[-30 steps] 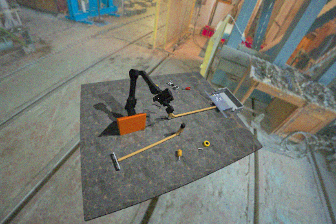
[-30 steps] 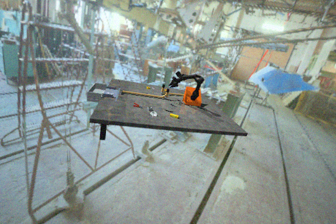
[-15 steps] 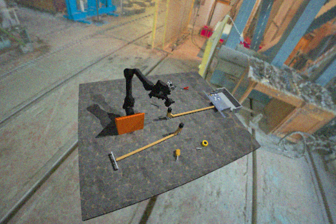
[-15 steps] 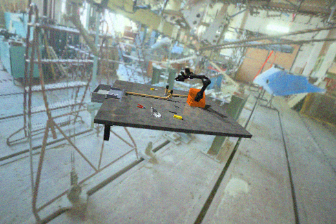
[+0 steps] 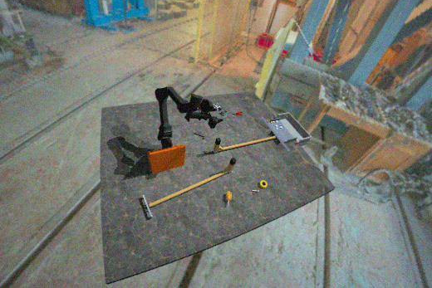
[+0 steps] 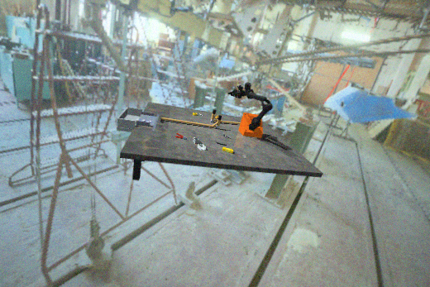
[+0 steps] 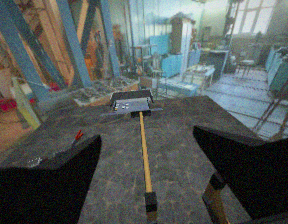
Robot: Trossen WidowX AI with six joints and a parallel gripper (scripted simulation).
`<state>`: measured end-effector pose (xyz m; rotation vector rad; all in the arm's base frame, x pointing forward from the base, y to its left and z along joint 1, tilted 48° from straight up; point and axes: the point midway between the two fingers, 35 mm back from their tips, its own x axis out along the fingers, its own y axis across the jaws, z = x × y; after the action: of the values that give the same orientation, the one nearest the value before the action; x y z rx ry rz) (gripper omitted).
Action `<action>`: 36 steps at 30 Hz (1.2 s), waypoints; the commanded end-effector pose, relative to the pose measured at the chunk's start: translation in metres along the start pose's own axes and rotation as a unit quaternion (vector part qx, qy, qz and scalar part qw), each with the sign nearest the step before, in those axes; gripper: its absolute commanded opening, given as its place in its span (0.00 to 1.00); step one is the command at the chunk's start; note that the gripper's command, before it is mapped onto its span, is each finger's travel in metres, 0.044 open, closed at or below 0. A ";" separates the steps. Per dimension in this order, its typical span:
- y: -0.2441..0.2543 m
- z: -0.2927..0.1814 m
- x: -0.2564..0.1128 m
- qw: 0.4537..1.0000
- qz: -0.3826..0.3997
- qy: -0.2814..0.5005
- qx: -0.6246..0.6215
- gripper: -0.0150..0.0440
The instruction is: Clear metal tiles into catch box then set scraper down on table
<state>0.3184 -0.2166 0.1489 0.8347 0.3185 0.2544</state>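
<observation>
My gripper (image 5: 217, 114) (image 6: 233, 93) (image 7: 148, 134) is open and empty, raised well above the table. The long scraper (image 5: 249, 144) (image 6: 186, 121) (image 7: 146, 157) lies on the table below and ahead, its black upright grip toward the arm and its head against the near edge of the steel bench plate (image 5: 286, 134) (image 7: 139, 106). Several small metal tiles (image 5: 279, 127) (image 7: 125, 106) show on the plate, mostly on its left in the wrist view. The grey catch box (image 5: 308, 134) (image 6: 127, 124) (image 7: 132, 94) is at the plate's far end; its floor is mostly hidden.
A second long-handled tool (image 5: 187, 191) lies nearer the top camera. An orange block (image 5: 167, 158) (image 6: 250, 126) stands by the arm's base. Red pliers (image 5: 238, 114) (image 6: 179, 136) (image 7: 79, 135), a yellow roll (image 5: 260, 184), a screwdriver (image 5: 228, 196) and a yellow cylinder (image 6: 227, 150) lie about.
</observation>
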 end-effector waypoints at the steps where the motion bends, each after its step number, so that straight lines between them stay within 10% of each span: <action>1: 0.008 0.019 -0.018 1.000 0.007 -0.026 -0.012 1.00; 36: 0.011 0.031 -0.032 0.999 0.010 -0.043 -0.020 1.00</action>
<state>0.2997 -0.2417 0.1818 0.8051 0.2247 0.2384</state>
